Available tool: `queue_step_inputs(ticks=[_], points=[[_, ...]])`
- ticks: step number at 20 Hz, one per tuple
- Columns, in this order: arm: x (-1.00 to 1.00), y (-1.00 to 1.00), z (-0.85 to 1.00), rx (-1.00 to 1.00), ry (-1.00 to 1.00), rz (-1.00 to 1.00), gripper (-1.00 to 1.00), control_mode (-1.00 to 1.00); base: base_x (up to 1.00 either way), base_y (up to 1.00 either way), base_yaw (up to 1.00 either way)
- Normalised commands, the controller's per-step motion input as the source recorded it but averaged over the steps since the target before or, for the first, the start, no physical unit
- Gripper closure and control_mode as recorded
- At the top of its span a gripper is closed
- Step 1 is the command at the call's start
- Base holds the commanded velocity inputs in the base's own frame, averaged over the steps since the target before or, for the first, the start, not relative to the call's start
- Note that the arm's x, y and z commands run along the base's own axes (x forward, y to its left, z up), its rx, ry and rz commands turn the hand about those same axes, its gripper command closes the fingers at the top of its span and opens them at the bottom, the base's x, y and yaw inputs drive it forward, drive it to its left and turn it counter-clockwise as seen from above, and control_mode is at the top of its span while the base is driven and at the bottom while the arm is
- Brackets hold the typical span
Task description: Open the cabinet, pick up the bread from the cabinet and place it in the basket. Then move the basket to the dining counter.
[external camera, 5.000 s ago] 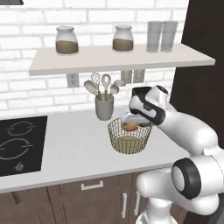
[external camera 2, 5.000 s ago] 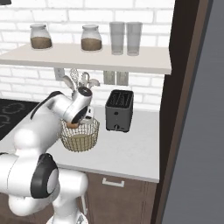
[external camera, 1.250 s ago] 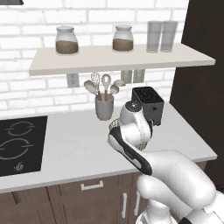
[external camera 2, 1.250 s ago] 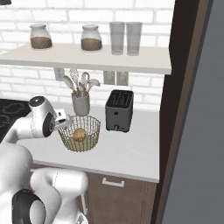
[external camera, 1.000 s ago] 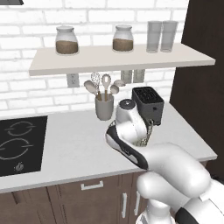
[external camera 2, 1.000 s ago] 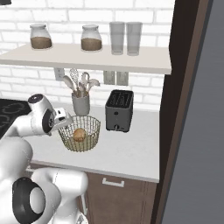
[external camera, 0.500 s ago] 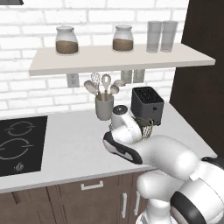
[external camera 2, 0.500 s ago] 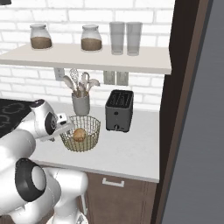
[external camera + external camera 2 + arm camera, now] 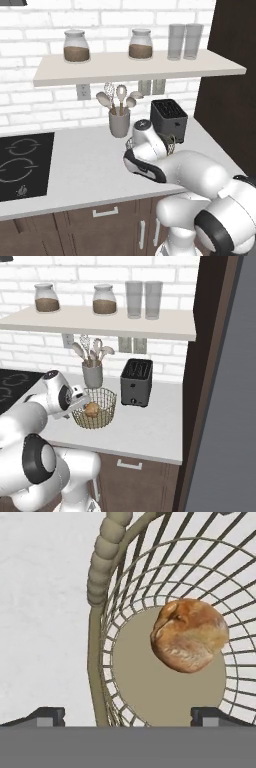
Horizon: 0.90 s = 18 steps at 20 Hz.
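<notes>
Hand view showed my gripper (image 9: 127, 714) spread wide astride the basket (image 9: 100, 637) rim at lower centre, positioned to grasp it; the bread (image 9: 189, 636) lay inside, right of centre.

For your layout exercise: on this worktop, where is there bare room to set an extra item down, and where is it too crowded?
Free: the wide bare stretch of white worktop between the cooktop and the utensil cup, and the patch right of the toaster towards the dark tall panel. Crowded: the back middle, where cup, basket with the bread and toaster cluster, with the open tool at the basket's rim.
</notes>
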Motion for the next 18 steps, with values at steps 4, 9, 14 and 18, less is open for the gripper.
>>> queue_step_inputs(ticks=[4, 9, 14, 18], points=[[0.0, -0.11, 0.11, 0.0, 0.0, 0.15, -1.0, -1.0, 0.0, 0.0, 0.0], [0.18, 0.0, 0.04, 0.0, 0.0, 0.2, -1.0, -1.0, 0.0, 0.0, 0.0], [0.18, 0.0, -0.41, 0.0, 0.03, 0.22, -1.0, -1.0, 0.0, 0.0, 0.0], [-0.02, 0.05, -0.6, 0.0, 0.01, 0.17, 1.0, -1.0, 0.0, 0.0, 0.0]])
